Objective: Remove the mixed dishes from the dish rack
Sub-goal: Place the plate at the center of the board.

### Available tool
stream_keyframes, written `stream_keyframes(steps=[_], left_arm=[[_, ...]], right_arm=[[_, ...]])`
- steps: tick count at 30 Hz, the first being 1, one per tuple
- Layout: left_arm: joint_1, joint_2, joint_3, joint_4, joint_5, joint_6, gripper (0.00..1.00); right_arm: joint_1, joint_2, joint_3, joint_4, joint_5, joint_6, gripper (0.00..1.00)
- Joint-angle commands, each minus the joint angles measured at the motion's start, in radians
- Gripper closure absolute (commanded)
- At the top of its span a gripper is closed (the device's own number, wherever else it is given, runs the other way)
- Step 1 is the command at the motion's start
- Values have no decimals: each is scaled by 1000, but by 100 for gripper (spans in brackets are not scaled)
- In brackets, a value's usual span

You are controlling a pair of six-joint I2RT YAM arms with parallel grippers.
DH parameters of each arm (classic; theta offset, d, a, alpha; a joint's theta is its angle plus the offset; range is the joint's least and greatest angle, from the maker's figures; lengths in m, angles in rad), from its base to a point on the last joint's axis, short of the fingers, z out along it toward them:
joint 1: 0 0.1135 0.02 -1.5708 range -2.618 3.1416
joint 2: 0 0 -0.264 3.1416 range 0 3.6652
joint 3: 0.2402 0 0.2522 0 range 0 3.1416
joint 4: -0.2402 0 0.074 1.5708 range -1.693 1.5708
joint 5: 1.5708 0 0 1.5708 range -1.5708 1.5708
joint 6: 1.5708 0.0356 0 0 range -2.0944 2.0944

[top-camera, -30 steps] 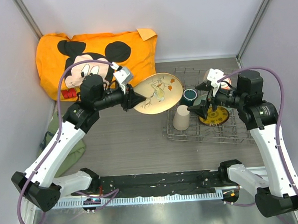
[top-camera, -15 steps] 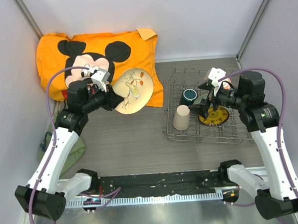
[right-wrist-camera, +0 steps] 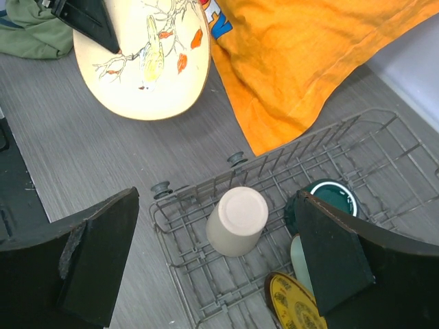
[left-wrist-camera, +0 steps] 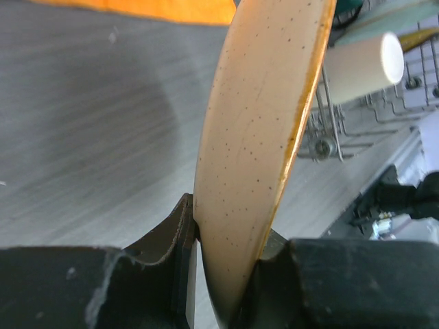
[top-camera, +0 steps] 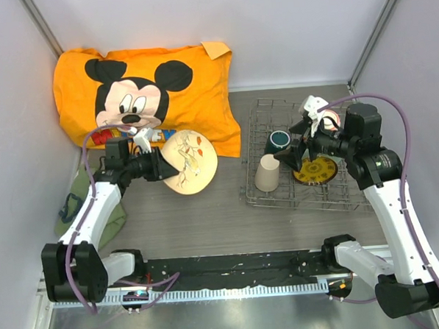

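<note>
Your left gripper point(top-camera: 163, 167) was clamped on the rim of the round cream plate point(top-camera: 190, 162) painted with a bird and orange leaves, holding it out of the grey metal wire dish rack point(top-camera: 302, 198) and over the grey wood-grain table point(top-camera: 200, 221), just in front of the near edge of the orange cartoon-mouse pillow point(top-camera: 141, 80). The plate stood tilted with its painted face turned up and toward the rack; whether its lower edge touched the table could not be told. From the left wrist the speckled plate point(left-wrist-camera: 260, 123) showed edge-on, pinched between the two dark fingers point(left-wrist-camera: 182, 233) of the gripper point(left-wrist-camera: 226, 253).

Your right gripper point(top-camera: 296, 142) hung above the left half of the rack with its jaws spread wide apart and nothing between them. Below it in the rack a beige handleless cup point(top-camera: 268, 173) stood mouth-down near the front left corner, a dark teal mug point(top-camera: 279, 140) sat just behind it, and a yellow plate with a dark brown rim point(top-camera: 314, 170) leaned among the tines to the right. The right wrist view took in the open gripper point(right-wrist-camera: 216, 199), the cup point(right-wrist-camera: 236, 219), the mug point(right-wrist-camera: 329, 199), the rack's wire point(right-wrist-camera: 199, 281) and, well apart to the left, the cream plate point(right-wrist-camera: 144, 55) beside the pillow point(right-wrist-camera: 295, 62).

A crumpled green cloth point(top-camera: 75, 195) lay at the table's left edge, under your left arm
</note>
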Motion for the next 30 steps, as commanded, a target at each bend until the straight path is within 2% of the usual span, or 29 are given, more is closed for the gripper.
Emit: stream_keyframes(steps=[1,14,30], left_arm=[[-1,23,22,163,202,-37,100],[-4,307,13,273,253,-76,100],[-107,550,83,286,250,-73,100]], right_arm=[[5,-10,-31,77,-20,46,0],[14,-18,-64,91,-22,50,0],[17,-17,-86,48,39,-29,1]])
